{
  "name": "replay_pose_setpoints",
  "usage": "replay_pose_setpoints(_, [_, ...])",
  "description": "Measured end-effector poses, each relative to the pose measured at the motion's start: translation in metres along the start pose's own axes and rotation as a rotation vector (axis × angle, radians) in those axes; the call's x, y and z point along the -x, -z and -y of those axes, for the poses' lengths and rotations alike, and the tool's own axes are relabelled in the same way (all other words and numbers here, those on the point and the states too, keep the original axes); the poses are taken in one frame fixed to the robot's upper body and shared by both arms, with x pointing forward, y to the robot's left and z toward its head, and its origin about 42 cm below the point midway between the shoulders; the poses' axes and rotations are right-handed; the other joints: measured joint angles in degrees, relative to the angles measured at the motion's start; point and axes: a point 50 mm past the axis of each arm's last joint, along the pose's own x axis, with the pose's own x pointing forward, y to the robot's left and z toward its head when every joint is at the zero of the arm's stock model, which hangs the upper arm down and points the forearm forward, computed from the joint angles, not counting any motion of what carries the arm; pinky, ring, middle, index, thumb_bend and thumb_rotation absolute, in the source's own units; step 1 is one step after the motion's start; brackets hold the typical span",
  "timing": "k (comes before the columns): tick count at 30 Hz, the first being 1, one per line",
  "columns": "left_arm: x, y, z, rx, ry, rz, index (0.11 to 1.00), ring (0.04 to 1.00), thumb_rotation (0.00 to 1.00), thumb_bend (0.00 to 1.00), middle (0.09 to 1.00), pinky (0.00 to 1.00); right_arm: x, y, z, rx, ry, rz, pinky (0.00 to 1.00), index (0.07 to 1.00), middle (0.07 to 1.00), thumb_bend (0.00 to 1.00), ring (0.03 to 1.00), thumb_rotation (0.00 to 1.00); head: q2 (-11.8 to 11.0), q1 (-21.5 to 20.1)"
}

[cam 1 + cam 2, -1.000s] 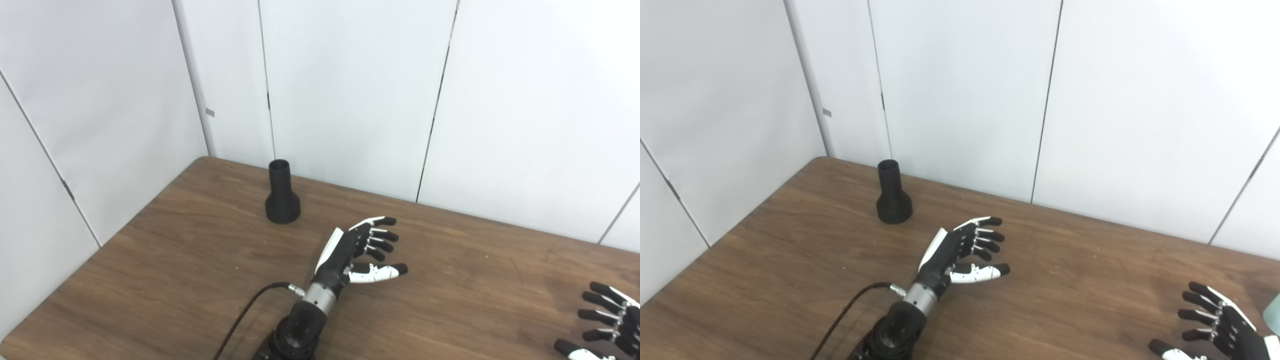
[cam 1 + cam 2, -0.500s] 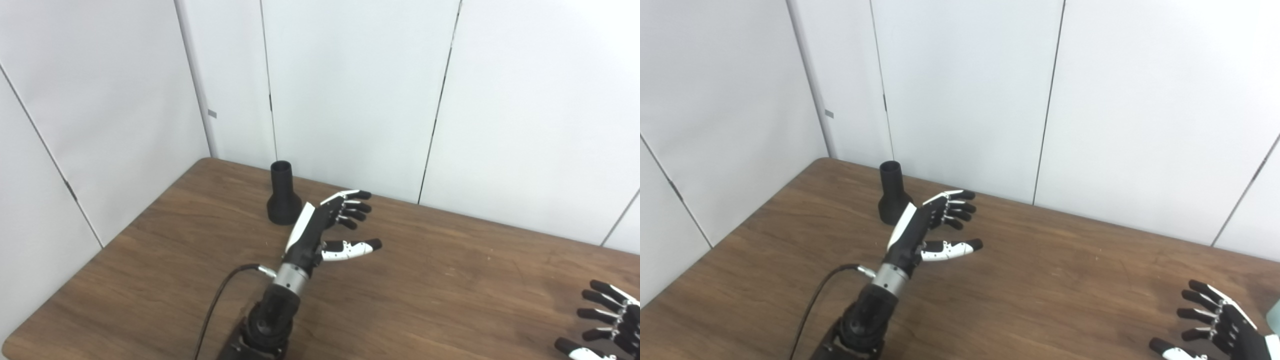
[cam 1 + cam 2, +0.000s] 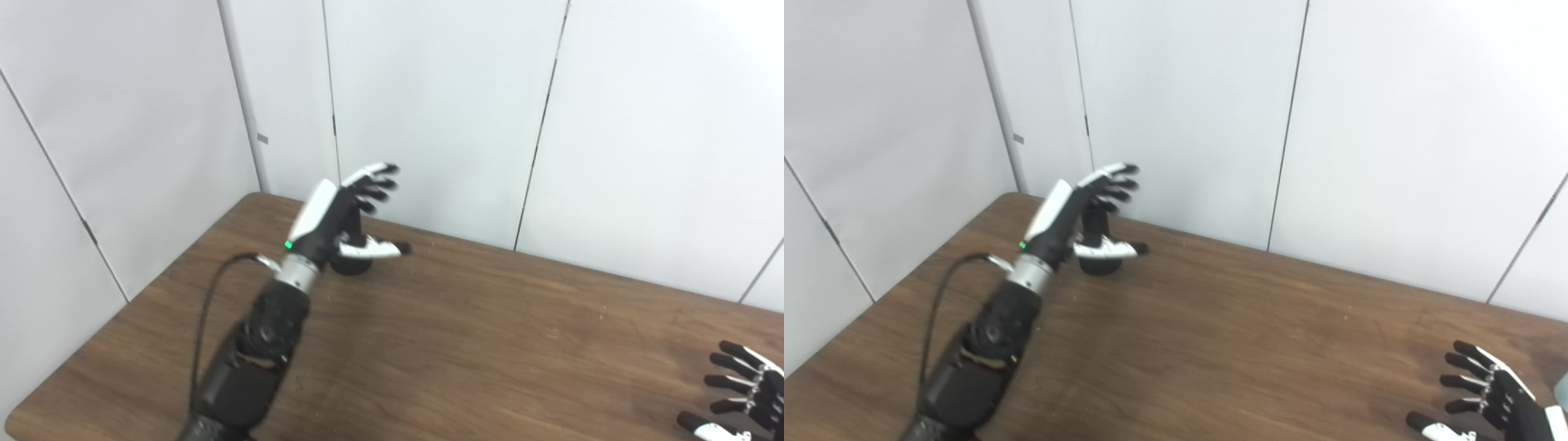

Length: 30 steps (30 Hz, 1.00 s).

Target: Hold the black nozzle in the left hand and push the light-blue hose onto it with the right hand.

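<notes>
A black nozzle (image 3: 1097, 263), matte and flared at its base with a narrower round neck above, is seen standing upright on the wood-grain surface (image 3: 1213, 343) near the far left corner, close to the white panelled wall (image 3: 1182, 110). It is largely hidden behind the left robot hand (image 3: 1078, 214), which is raised in front of it with the white-backed palm turned on edge, the dark fingers (image 3: 1118, 182) spread and slightly curled, and the thumb (image 3: 1108, 249) stretched out sideways across the nozzle's lower part. Nothing is held by this robot hand; whether it touches the nozzle cannot be told. A black cable (image 3: 937, 306) is looped from its metal wrist cuff. The right robot hand (image 3: 1488, 398) is held low at the near right corner, fingers spread apart and empty. A pale blue edge (image 3: 1562, 387), cut off by the frame, is visible just beside it.
</notes>
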Motion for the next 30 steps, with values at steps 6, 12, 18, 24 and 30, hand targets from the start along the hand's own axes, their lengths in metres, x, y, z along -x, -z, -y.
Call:
replay_pose_setpoints(6, [-0.009, 0.003, -0.010, -0.021, -0.061, -0.006, 0.866, 0.842, 0.17, 0.72, 0.864, 0.73, 0.000, 0.000, -0.001, 0.002, -0.002, 0.001, 0.49, 0.791, 0.768, 0.62, 0.671, 0.00, -0.09, -0.09])
replay_pose_setpoints(12, [-0.016, 0.001, -0.007, -0.022, -0.095, -0.076, 0.930, 0.982, 0.17, 0.78, 0.990, 0.99, 0.000, 0.000, -0.001, 0.008, -0.001, -0.002, 0.47, 0.789, 0.765, 0.62, 0.660, 0.00, -0.18, -0.44])
replay_pose_setpoints(18, [-0.019, 0.006, -0.007, -0.048, -0.095, -0.171, 0.964, 1.000, 0.21, 0.89, 0.988, 0.99, -0.002, -0.001, 0.000, 0.009, 0.002, 0.003, 0.44, 0.777, 0.752, 0.63, 0.633, 0.00, -0.18, -0.62])
replay_pose_setpoints(24, [-0.017, 0.022, -0.001, -0.120, -0.025, -0.300, 0.963, 1.000, 0.32, 0.99, 0.976, 1.00, -0.003, 0.000, 0.000, 0.004, 0.003, 0.001, 0.43, 0.774, 0.749, 0.64, 0.628, 0.00, 0.00, -0.70])
replay_pose_setpoints(30, [-0.013, 0.042, 0.004, -0.155, 0.031, -0.430, 0.977, 1.000, 0.34, 1.00, 0.987, 1.00, -0.003, 0.003, 0.000, -0.010, 0.004, -0.008, 0.43, 0.778, 0.751, 0.63, 0.633, 0.00, 0.44, -0.62])
